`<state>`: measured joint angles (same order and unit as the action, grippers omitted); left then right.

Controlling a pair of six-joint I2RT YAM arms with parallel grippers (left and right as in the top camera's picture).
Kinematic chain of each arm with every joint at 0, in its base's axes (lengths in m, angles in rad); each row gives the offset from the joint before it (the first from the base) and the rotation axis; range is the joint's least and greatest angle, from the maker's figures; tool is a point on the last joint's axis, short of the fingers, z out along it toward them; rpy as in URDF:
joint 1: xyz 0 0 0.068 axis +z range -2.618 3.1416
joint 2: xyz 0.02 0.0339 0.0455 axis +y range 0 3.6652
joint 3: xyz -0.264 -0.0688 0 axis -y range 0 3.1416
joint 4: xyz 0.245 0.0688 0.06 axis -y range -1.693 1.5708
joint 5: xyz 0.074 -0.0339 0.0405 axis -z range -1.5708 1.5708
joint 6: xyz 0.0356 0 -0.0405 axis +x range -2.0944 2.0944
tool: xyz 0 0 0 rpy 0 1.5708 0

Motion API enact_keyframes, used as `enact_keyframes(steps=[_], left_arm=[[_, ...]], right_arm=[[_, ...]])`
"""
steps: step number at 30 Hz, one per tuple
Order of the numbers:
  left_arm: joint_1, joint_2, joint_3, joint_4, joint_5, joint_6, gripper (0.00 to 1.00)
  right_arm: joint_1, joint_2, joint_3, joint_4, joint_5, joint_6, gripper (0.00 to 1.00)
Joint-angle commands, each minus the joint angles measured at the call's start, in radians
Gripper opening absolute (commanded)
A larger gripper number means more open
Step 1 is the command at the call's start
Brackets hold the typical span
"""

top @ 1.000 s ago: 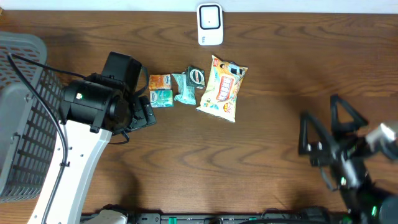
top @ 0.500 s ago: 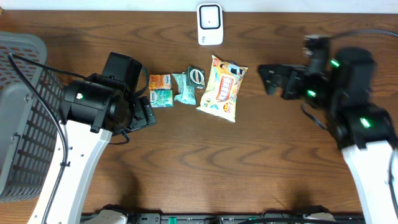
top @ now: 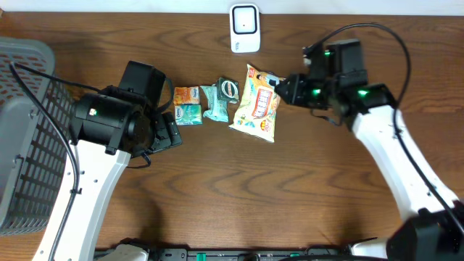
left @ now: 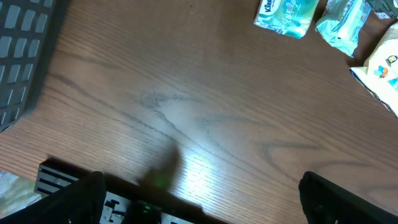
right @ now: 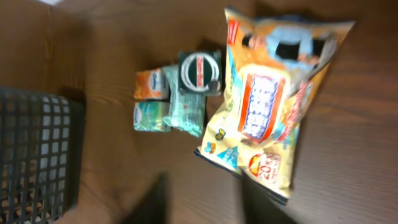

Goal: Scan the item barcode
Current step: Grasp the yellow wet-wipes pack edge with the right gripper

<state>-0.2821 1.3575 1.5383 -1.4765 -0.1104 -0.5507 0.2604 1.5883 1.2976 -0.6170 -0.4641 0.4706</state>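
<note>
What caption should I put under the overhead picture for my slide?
Right gripper beside the snack bag, with the white scanner just beyond.

Overhead looks straight down on the counter (top: 217, 196); my left wrist view looks steeply down on it from closer. Overhead and right wrist share the snack bag (right: 267, 118) before my right gripper (top: 283, 85).

Snack bag (top: 259, 103): yellow-orange foil with a red-and-white label panel, lying flat and face up, long axis slightly tilted, at the right end of a short row. Just beside it on the left are a teal soft pack (top: 220, 98) and a square dark-green box with a round logo. Next left are an orange tissue pack (top: 186, 95) and, nearer, a teal tissue pack (top: 188, 113), touching. The white scanner (top: 245, 29) sits apart, beyond the row.
</note>
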Motion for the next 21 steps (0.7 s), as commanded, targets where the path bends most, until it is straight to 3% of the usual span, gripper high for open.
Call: enact_keyframes(steps=[1, 4, 8, 12, 21], left_arm=[[0.004, -0.005, -0.002, -0.003, -0.003, -0.012, 0.98], [0.004, -0.005, -0.002, -0.003, -0.003, -0.012, 0.98], [0.004, -0.005, -0.002, -0.003, -0.003, -0.012, 0.97], [0.004, -0.005, -0.002, -0.003, -0.003, -0.012, 0.98], [0.004, -0.005, -0.002, -0.003, -0.003, -0.012, 0.97]], right_arm=[[0.08, 0.068, 0.019, -0.008, 0.088, 0.021, 0.14], [0.153, 0.141, 0.019, -0.007, 0.239, 0.023, 0.12], [0.213, 0.227, 0.019, 0.003, 0.378, 0.057, 0.01], [0.231, 0.291, 0.018, -0.034, 0.502, 0.109, 0.01], [0.231, 0.392, 0.016, -0.106, 0.51, 0.113, 0.01]])
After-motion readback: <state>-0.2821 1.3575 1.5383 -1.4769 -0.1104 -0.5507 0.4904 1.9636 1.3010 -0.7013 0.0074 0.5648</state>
